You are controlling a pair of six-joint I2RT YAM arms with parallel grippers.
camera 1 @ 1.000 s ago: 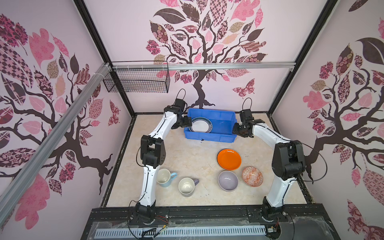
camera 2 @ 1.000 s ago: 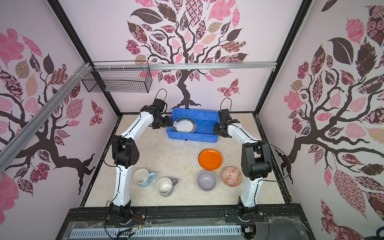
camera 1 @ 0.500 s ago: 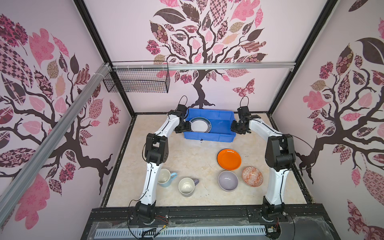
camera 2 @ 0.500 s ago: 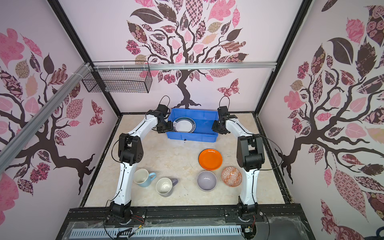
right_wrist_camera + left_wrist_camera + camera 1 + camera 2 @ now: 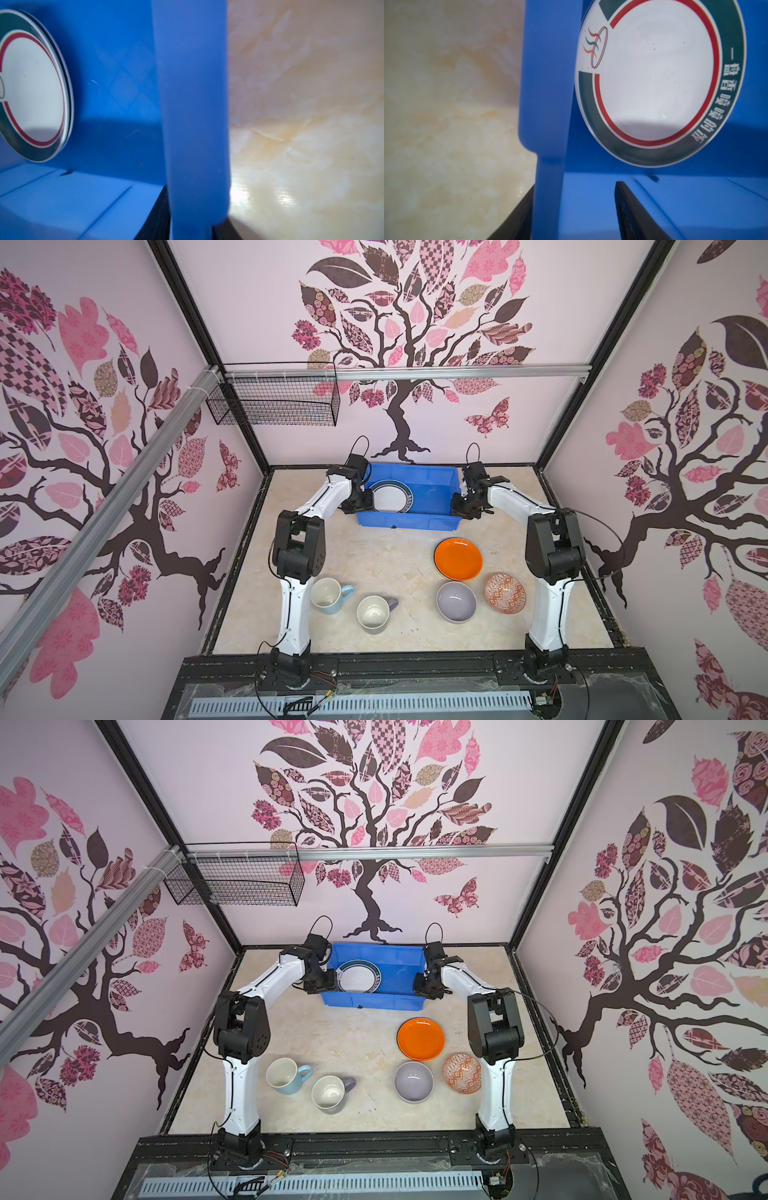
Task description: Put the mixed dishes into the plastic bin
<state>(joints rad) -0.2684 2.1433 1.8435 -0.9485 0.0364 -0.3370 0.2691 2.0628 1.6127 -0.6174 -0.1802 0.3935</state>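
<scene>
Bin (image 5: pixel 407 521) now seemingly leftward on tabletop (image 5: pixel 374 568)

plastic bin (image 5: pixel 409 521): smooth moulded blue plastic, soft sheen, faint scuffs inside
dark-rimmed plate (image 5: pixel 654 83): glazed ceramic look, glossy, printed rim band
orange plate (image 5: pixel 458 558): glossy glaze, bright highlights
lavender bowl (image 5: pixel 456 601): smooth, satin glaze
counter (image 5: pixel 291 145): polished cream marble-look surface, mirror-like glare
left fingers (image 5: pixel 629 207): black, matt, finely ridged face
wire basket (image 5: pixel 274 406): thin black metal mesh
rail (image 5: pixel 457 372): bare brushed metal, dull shine
</scene>
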